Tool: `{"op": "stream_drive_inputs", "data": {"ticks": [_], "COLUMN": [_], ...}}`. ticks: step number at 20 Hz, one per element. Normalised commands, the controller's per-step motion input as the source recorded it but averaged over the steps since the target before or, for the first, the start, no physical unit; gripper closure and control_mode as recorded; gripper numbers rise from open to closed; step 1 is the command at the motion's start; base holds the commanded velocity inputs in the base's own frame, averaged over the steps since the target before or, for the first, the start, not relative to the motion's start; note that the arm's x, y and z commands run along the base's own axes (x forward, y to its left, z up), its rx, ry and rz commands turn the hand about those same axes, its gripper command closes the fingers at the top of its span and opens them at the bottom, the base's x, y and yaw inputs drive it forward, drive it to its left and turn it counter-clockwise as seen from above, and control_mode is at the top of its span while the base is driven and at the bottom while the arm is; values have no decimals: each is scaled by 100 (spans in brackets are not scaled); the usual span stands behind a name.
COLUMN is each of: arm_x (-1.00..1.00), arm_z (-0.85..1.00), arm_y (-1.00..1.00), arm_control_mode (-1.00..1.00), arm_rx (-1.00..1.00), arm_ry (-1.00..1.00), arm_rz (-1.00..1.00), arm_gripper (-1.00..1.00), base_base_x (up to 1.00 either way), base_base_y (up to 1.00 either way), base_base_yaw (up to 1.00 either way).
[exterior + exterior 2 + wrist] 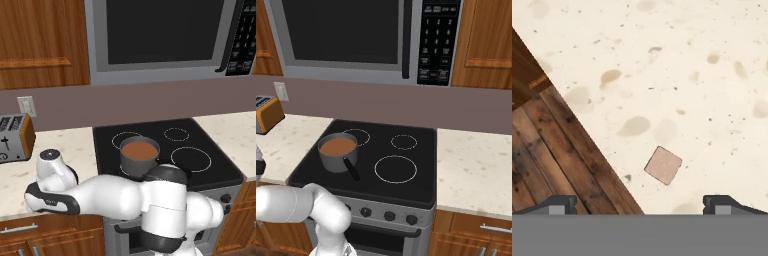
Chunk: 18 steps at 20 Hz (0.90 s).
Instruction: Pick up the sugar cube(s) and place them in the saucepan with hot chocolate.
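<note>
A pinkish-tan sugar cube (663, 165) lies flat on the speckled cream countertop (677, 75), close to the counter's edge. In the hand view my gripper (639, 204) hangs above it, open, with the cube between and a little beyond the two dark fingertips (560, 202); nothing is held. The saucepan with hot chocolate (139, 155) (337, 150), grey with smooth brown liquid, stands on the stove's front left burner, its black handle (351, 169) pointing toward the front. My arm reaches left from the stove over the left counter (20, 185).
A toaster (15, 137) (267, 114) stands at the back of the left counter. The black cooktop (401, 150) lies under a microwave (165, 35). Brown wood (547, 150) shows below the counter edge in the hand view. More counter (476, 165) lies right of the stove.
</note>
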Motion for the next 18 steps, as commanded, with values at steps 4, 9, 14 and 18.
{"op": "stream_drive_inputs", "data": {"ticks": [4,9,14,18], "arm_x": [5,22,14,-1], "arm_z": [-21,-1,-1,-9], "arm_y": [0,0,0,0], "arm_control_mode": [-100,-100,-100,-100], "arm_rx": [0,0,0,0], "arm_ry": [1,1,0,0], "arm_rz": [0,0,0,0], "arm_gripper": [-100,-100,-100,-100], "base_base_x": [0,0,0,0], "base_base_y": [0,0,0,0], "base_base_yaw": [0,0,0,0]}}
